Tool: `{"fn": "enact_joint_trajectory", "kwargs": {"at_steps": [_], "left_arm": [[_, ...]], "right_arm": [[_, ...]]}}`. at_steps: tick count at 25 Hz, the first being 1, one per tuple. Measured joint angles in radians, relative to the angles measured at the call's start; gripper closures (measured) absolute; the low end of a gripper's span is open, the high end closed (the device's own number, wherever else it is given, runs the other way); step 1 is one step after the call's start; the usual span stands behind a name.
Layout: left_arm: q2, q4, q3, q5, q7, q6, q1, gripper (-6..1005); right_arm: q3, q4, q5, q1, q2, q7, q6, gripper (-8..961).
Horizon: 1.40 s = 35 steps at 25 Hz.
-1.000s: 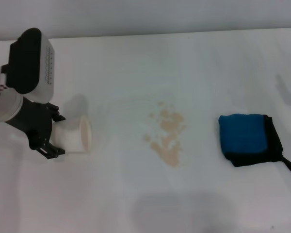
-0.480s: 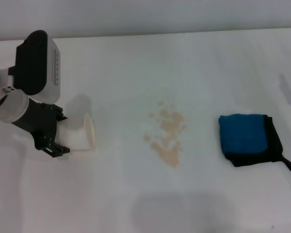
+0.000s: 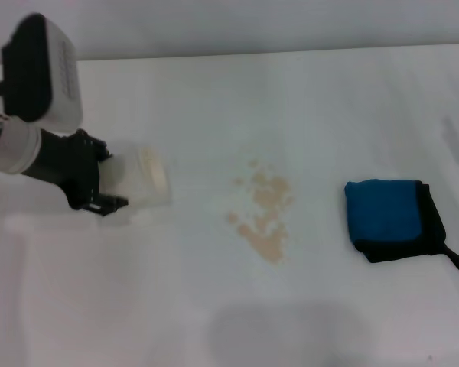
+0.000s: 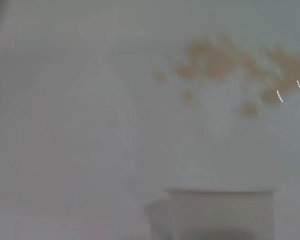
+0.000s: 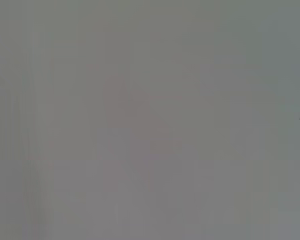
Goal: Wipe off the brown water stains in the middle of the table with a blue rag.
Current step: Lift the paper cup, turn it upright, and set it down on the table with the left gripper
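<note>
Your left gripper [image 3: 111,183] holds the cup [image 3: 141,177], left of the stains [image 3: 264,214]. Wiping hasn't begun; next, fetch the rag [image 3: 386,216], lying right of the stains.

A white paper cup [image 3: 141,177] sits at the left, seemingly tipped on its side.

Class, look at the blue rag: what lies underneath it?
The blue rag lies flat on the white table, right of the brown water stains. Whatever is beneath it is covered.
</note>
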Motion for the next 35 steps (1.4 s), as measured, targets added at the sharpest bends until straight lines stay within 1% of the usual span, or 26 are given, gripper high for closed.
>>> {"fn": "enact_joint_trajectory", "kwargs": {"at_steps": [3, 6, 9, 14, 17, 19, 22, 23, 26, 27, 31, 35], "left_arm": [[0.000, 0.058, -0.026, -0.090, 0.004, -0.002, 0.046, 318], [0.001, 0.093, -0.051, -0.239, 0.030, 0.005, 0.103, 347], [0.000, 0.090, -0.076, -0.401, 0.077, 0.012, 0.163, 353], [-0.003, 0.049, -0.079, -0.563, 0.107, 0.050, 0.242, 362], [-0.004, -0.001, -0.079, -0.678, 0.157, 0.063, 0.285, 368], [-0.004, -0.037, -0.080, -0.754, 0.203, 0.069, 0.310, 304], [-0.003, -0.106, -0.080, -0.865, 0.294, 0.086, 0.345, 293], [-0.003, -0.145, -0.080, -0.908, 0.341, 0.097, 0.357, 289], [-0.004, -0.226, -0.080, -0.966, 0.425, 0.108, 0.367, 280], [-0.005, -0.271, -0.079, -0.996, 0.477, 0.109, 0.369, 279], [-0.007, -0.376, -0.078, -1.077, 0.630, 0.110, 0.375, 274], [-0.008, -0.500, -0.080, -1.200, 0.795, 0.110, 0.382, 275]], "right_arm": [[0.000, 0.000, -0.001, 0.000, 0.000, 0.000, 0.001, 244], [0.000, -0.008, -0.002, 0.000, 0.000, 0.000, 0.002, 244], [-0.003, -0.019, -0.003, 0.000, 0.000, 0.000, 0.007, 244], [-0.022, -0.051, -0.003, -0.001, 0.000, 0.002, 0.004, 244], [-0.027, -0.072, -0.004, -0.001, 0.000, -0.004, 0.001, 244], [-0.027, -0.091, -0.003, -0.002, 0.000, -0.006, -0.002, 244], [-0.028, -0.117, -0.003, -0.002, 0.000, -0.003, -0.017, 244], [-0.028, -0.124, -0.003, -0.001, 0.000, -0.002, -0.024, 244], [-0.028, -0.134, -0.003, 0.003, 0.000, -0.005, -0.040, 244], [-0.028, -0.138, -0.003, 0.004, 0.000, -0.006, -0.046, 244], [-0.028, -0.161, -0.003, 0.003, -0.001, -0.009, -0.058, 244], [-0.028, -0.179, -0.003, -0.001, -0.002, -0.009, -0.057, 244]]}}
